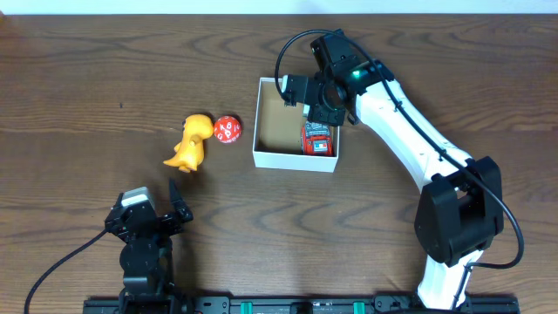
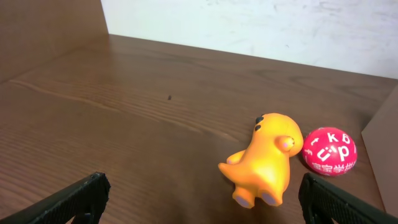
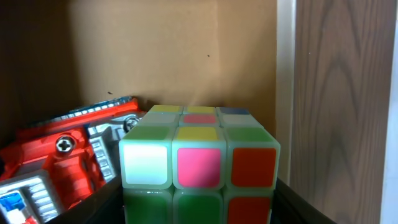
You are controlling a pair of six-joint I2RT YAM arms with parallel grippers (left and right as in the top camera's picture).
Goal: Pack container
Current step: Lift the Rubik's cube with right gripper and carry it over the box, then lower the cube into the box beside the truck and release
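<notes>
The container (image 1: 292, 161) is a shallow white box with a brown inside, at the middle of the table. A red toy vehicle (image 1: 317, 139) lies in its right part. My right gripper (image 1: 327, 98) hovers over the box's far right corner. In the right wrist view the right gripper (image 3: 200, 208) is shut on a coloured puzzle cube (image 3: 199, 165). The cube is inside the box, beside the red vehicle (image 3: 68, 149) and close to the box wall (image 3: 285, 74). My left gripper (image 1: 157, 214) is open and empty near the front left.
An orange dinosaur toy (image 1: 192, 144) and a red ball with white letters (image 1: 227, 130) lie on the wood table left of the box. In the left wrist view the dinosaur (image 2: 267, 162) and the ball (image 2: 329, 151) sit ahead of the open fingers (image 2: 211, 205).
</notes>
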